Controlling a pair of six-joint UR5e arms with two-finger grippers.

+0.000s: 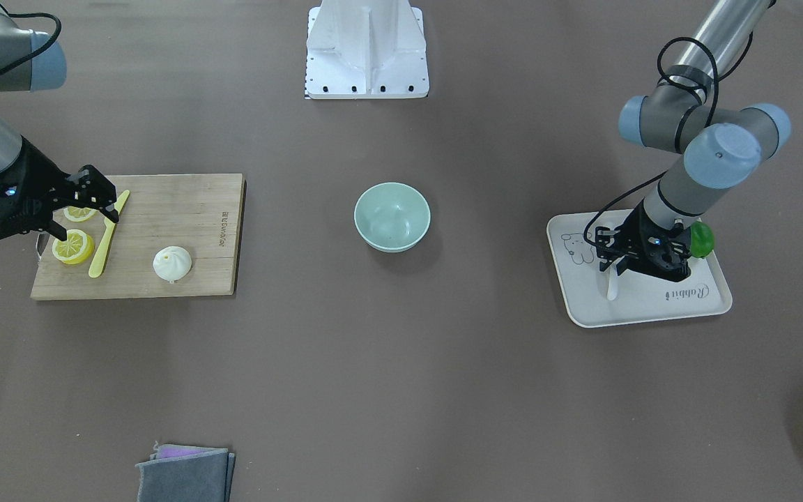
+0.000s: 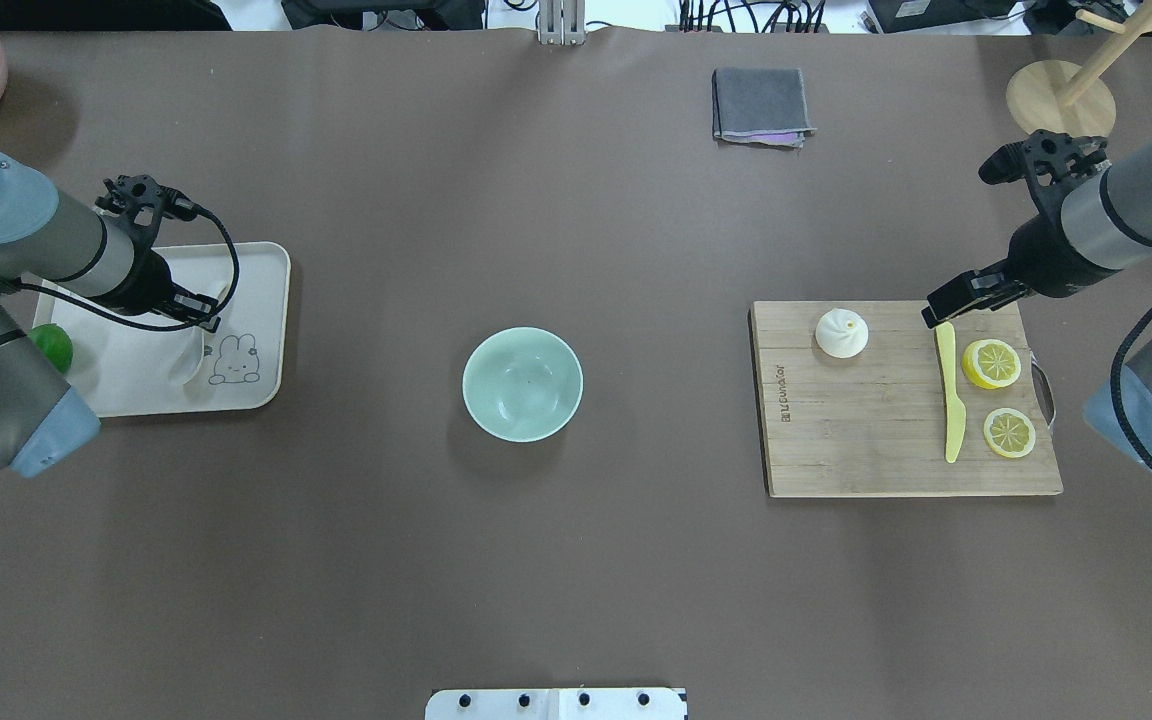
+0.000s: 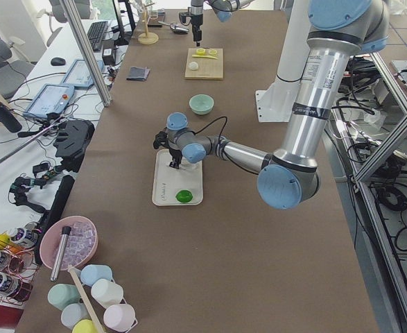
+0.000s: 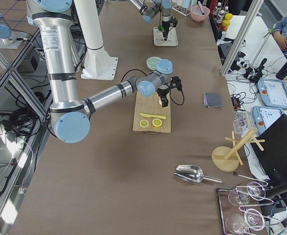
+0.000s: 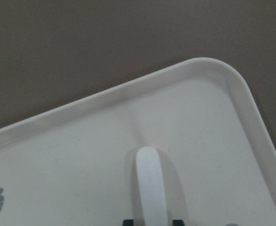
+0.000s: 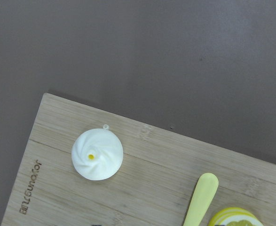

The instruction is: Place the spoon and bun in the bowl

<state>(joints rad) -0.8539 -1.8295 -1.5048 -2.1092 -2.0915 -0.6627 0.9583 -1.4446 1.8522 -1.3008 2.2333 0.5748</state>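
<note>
Currently: bowl (image 1: 392, 193) sits mid-tabletop (image 1: 401, 383). Left of it, spoon (image 1: 611, 284) lies on tray (image 1: 652, 307); left end effector (image 1: 616, 263) straddles its handle, grip cannot be told. Right of it, bun (image 1: 172, 263) on board (image 1: 185, 209); right end effector (image 1: 86, 218) gapes wide, holding nothing.

White rectangular plastic tray (image 1: 583, 296): script word "Rabbit" near one edge. Rectangular bamboo cutting board (image 1: 185, 209): engraved brand, letters unclear.
</note>
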